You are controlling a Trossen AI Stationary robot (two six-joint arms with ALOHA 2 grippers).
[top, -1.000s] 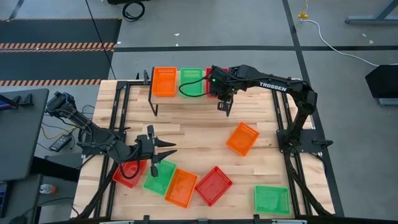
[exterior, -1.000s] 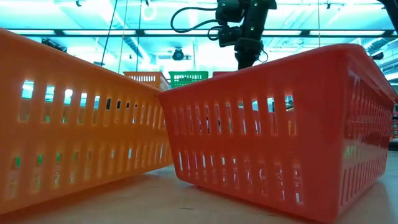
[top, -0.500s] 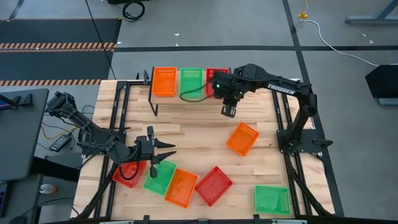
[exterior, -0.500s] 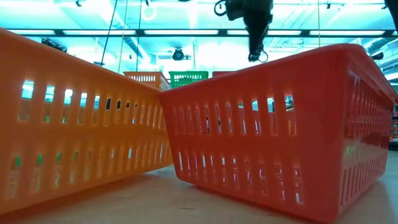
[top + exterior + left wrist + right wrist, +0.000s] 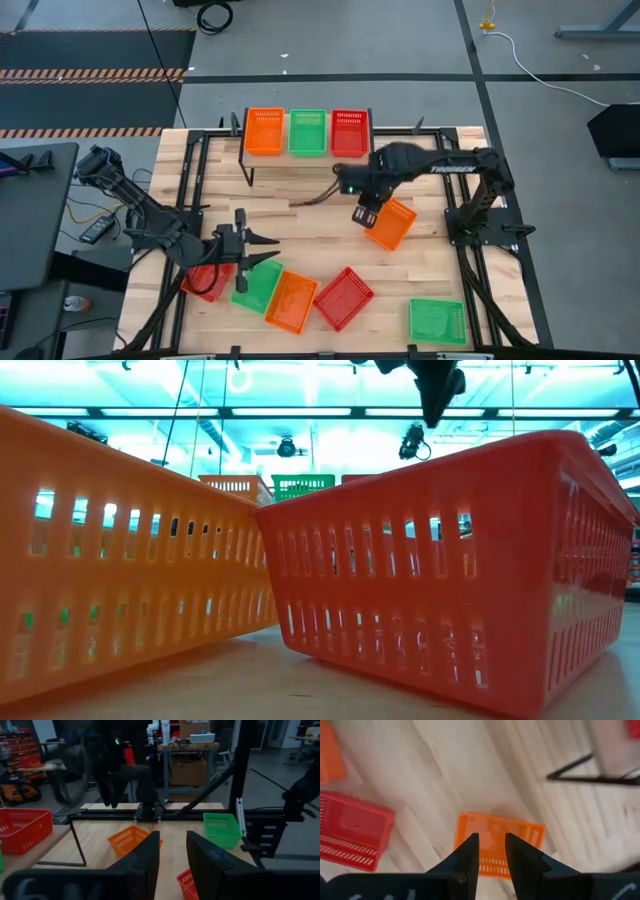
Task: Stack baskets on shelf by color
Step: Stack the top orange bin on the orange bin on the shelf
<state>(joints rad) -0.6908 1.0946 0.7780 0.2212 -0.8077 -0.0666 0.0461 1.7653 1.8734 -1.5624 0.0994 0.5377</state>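
Observation:
On the shelf (image 5: 286, 152) at the table's far edge, an orange basket (image 5: 265, 131), a green one (image 5: 307, 131) and a red one (image 5: 349, 131) stand side by side. My right gripper (image 5: 365, 215) points down, open and empty, above the near-left end of a loose orange basket (image 5: 392, 223) (image 5: 495, 842). My left gripper (image 5: 264, 251) (image 5: 172, 852) hovers level and open over a cluster near the front left: red (image 5: 205, 280), green (image 5: 257, 287), orange (image 5: 291, 301) and red (image 5: 344, 297) baskets resting on the table. A green basket (image 5: 437, 321) lies at the front right.
Black frame rails (image 5: 190, 190) run along the table's left and right sides. The low view is filled by an orange basket (image 5: 120, 560) and a red basket (image 5: 450, 580) close to the camera. Bare wood (image 5: 300, 205) lies between the shelf and the cluster.
My right gripper has left the shelf's right end, risen, and swung toward the table's near-right, turning about as it went; it now hangs over the loose orange basket. The red basket on the shelf, covered before, now shows whole.

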